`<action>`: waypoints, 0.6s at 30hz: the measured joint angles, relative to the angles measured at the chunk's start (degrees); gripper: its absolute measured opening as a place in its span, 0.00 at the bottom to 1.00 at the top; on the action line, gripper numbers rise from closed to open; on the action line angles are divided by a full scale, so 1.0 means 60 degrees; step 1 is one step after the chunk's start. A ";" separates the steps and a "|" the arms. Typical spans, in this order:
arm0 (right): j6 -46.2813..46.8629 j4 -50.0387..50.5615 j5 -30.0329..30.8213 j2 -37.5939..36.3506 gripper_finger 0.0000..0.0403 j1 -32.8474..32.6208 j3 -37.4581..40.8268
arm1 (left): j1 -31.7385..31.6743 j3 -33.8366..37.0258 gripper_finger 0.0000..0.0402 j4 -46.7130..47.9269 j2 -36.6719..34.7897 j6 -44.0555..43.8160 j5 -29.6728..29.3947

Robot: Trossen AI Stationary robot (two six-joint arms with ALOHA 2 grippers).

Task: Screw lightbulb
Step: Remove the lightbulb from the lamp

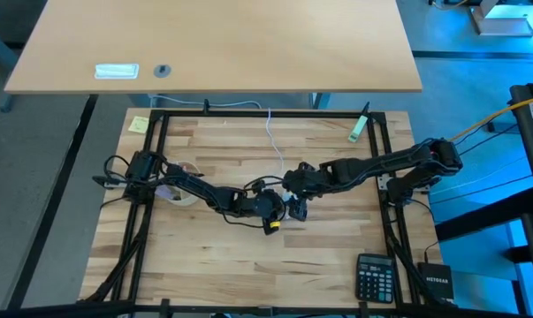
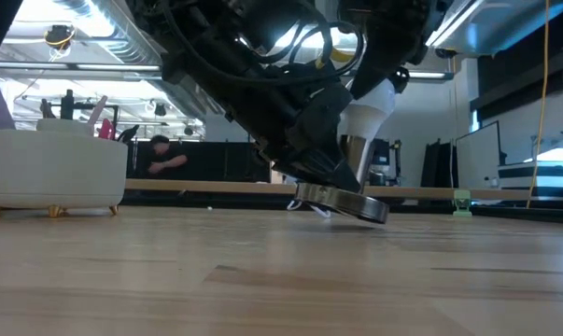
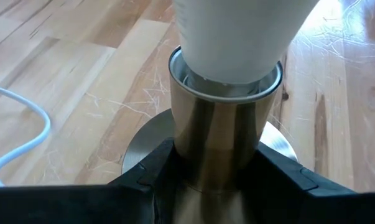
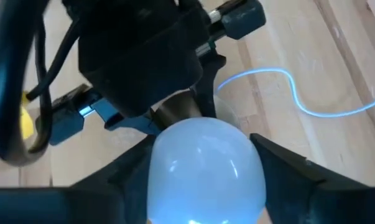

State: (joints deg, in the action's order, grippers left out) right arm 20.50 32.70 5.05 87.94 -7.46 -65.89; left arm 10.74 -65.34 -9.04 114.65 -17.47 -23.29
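The lightbulb [image 3: 237, 37] sits with its narrow end inside the mouth of the metal socket [image 3: 223, 134], near the middle of the table [image 1: 248, 274]. In my right wrist view its frosted dome [image 4: 206, 168] fills the space between the two dark fingers [image 4: 280, 168], which press against it on either side. I read the right gripper [image 1: 294, 187] as holding the lightbulb from above. In my low view the bulb [image 2: 372, 107] shows white, wider above and tapering downward.

The socket is a silvery tube rising from a round base disc [image 2: 346, 202]. In my low view the disc is tilted, one edge lifted off the table. The left gripper [image 3: 221, 180] clamps the tube just above the disc; its dark fingers [image 3: 147, 174] close against both sides of the metal. In my high view the left gripper [image 1: 270, 205] meets the right one at table centre, each arm reaching in from its own side.

A thin white cord [image 1: 273, 141] runs from the socket toward the far edge of the table. A black calculator [image 1: 375, 276] lies at the near right corner, well apart from the grippers. A white container stands under the left arm. The white container [image 2: 55, 173] stands at the left in my low view. A person [image 2: 164, 157] shows in the room behind.
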 joint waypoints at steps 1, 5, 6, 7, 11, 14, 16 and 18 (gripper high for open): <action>-0.0133 0.0005 -0.0024 0.0000 0.57 0.0000 0.0000 | 0.0000 0.0000 0.39 0.0000 0.0000 0.0024 0.0000; -0.1184 0.0001 -0.0273 -0.0062 0.51 0.0000 0.0000 | 0.0000 -0.0004 0.39 -0.0042 0.0000 0.0199 0.0040; -0.1553 0.0018 -0.0350 -0.0069 0.51 0.0000 -0.0026 | 0.0003 -0.0004 0.39 -0.0050 -0.0007 0.0250 0.0113; -0.1958 0.0081 -0.0433 -0.0069 0.51 0.0000 -0.0096 | 0.0004 -0.0004 0.39 -0.0063 -0.0007 0.0337 0.0230; -0.3794 0.0215 -0.1050 -0.0059 0.53 0.0000 -0.0296 | 0.0005 -0.0018 0.39 -0.0087 -0.0030 0.0617 0.0401; -0.4957 0.0268 -0.1248 -0.0055 0.52 0.0000 -0.0414 | 0.0016 -0.0022 0.39 -0.0109 -0.0040 0.0755 0.0462; -0.5777 0.0282 -0.1275 -0.0055 0.51 0.0000 -0.0433 | 0.0052 -0.0022 0.39 -0.0134 -0.0040 0.0898 0.0456; -0.6852 0.0303 -0.1331 -0.0055 0.51 -0.0002 -0.0437 | 0.0082 -0.0022 0.39 -0.0127 -0.0040 0.1023 0.0423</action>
State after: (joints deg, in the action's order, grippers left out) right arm -20.61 34.52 -2.93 87.61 -7.48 -68.51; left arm 11.24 -65.47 -9.80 114.41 -11.33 -20.75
